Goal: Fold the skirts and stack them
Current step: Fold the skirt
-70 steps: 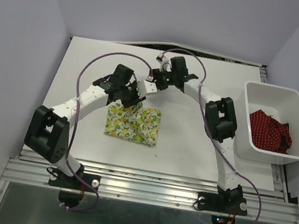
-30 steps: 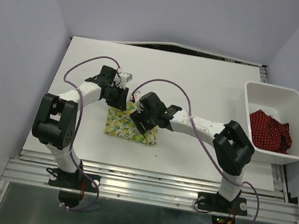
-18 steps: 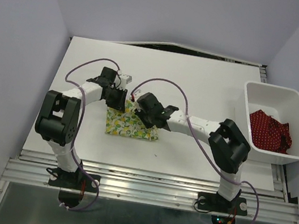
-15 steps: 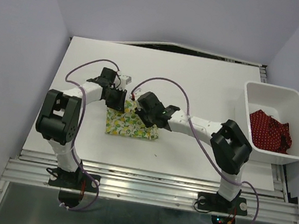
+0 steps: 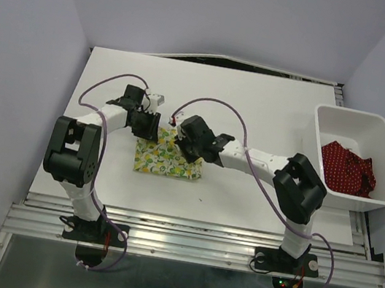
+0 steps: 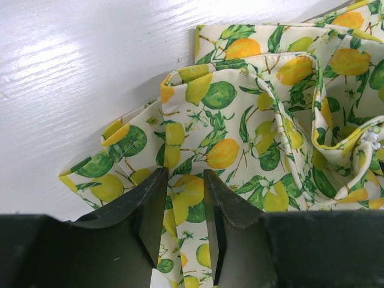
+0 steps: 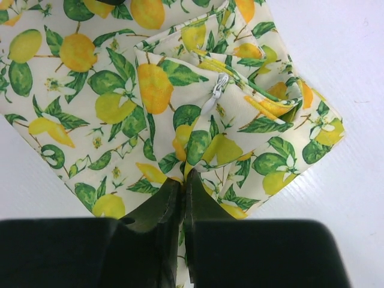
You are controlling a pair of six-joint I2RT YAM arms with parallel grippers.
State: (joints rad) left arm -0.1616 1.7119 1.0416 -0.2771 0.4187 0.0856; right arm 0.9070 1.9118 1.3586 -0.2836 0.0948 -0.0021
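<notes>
The right gripper (image 7: 182, 182) is clamped almost flat on a thin pinch of the lemon skirt (image 7: 108, 102), right by the bunched-up part below the zipper (image 7: 216, 90). The left gripper (image 6: 183, 180) is part open over the skirt's edge, not yet closed on a fold. Cloth lies beneath its parted fingers, so it looks not yet gripped, though that's judged more than plainly seen.

From above, both wrists are seen low over the far edge of the garment, which lies as a rough rectangle on the table (image 5: 257, 110), left of centre. The red skirt (image 5: 347, 170) is crumpled in the white bin (image 5: 352, 116), well apart on the right.

So a fold of the lemon one seems to be in hand, with the red one not yet touched. To get it done cleanly, both edges should probably be pinched and lifted together and kept level, so the layers aren't dragged askew. The lumpy bit round the zipper should be smoothed or tucked under, otherwise a bump gets built into the stack. Only the top plies ought to be caught, not the whole pile, and the grips are best released once the edge is laid flat.
</notes>
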